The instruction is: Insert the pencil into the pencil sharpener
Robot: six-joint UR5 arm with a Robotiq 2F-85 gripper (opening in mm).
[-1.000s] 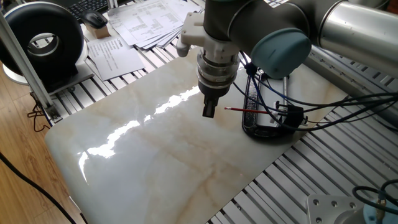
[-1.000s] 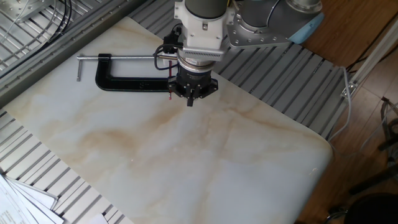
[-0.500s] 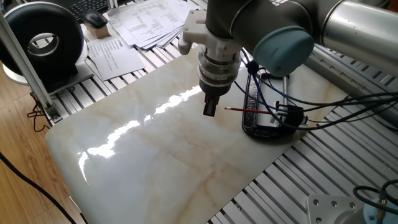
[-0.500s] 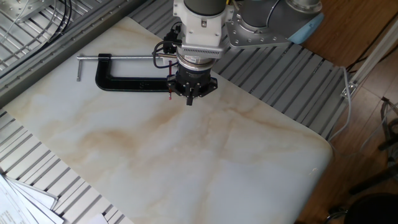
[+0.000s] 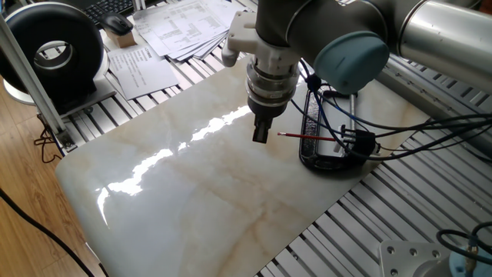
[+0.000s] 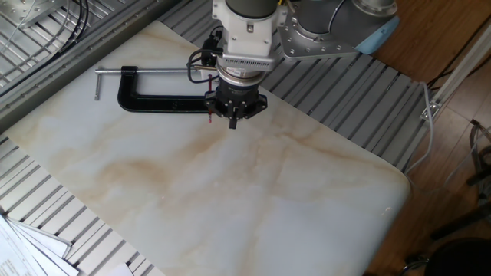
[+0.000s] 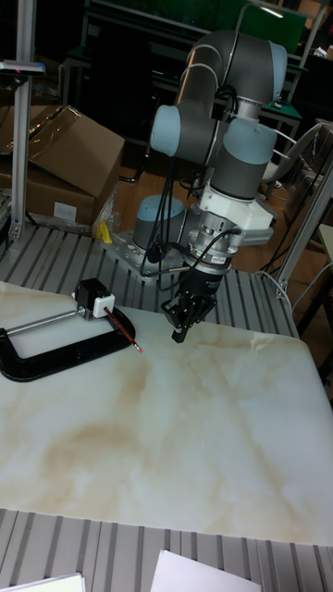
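The red pencil [image 7: 123, 330] lies across the mouth of the black C-clamp [image 7: 57, 356]. One end meets the pencil sharpener [image 7: 92, 298], a small black block with a white patch, and its pink tip points away. Whether that end sits inside the sharpener I cannot tell. The pencil [image 5: 307, 138] also shows red between the gripper and the sharpener [image 5: 361, 143]. My gripper [image 7: 178, 335] hangs just above the marble slab, a short way beyond the pencil's free tip. Its fingers are shut with nothing in them. From the other side, the gripper [image 6: 232, 123] hides only part of the pencil [image 6: 209, 115].
The clamp [image 6: 153, 102] with its silver screw lies at the slab's [image 6: 230, 199] far edge. Black cables [image 5: 400, 123] trail from the arm past the clamp. Papers [image 5: 177, 31] and a round black device [image 5: 54, 54] sit beyond the slab's corner.
The gripper has hardly moved. The pencil, sharpener and clamp have not moved.
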